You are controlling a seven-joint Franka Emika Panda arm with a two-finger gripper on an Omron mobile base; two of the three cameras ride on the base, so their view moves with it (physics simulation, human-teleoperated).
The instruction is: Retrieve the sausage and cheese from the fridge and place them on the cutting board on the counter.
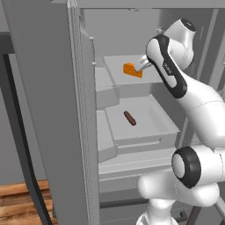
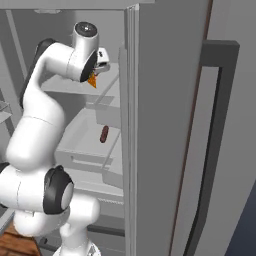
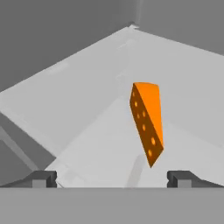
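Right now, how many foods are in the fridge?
2: the cheese on the upper shelf, the sausage on the shelf below. The arm may hide others.

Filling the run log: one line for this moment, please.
hand open, nearing cheese | cheese on upper fridge shelf | sausage on lower shelf

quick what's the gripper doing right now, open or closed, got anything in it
Gripper: open, fingers spread wide, holding nothing; the cheese lies on the fridge shelf just ahead of it.

Orange cheese [image 1: 132, 70] on upper fridge [image 1: 48, 88] shelf — sausage [image 1: 130, 117] below.
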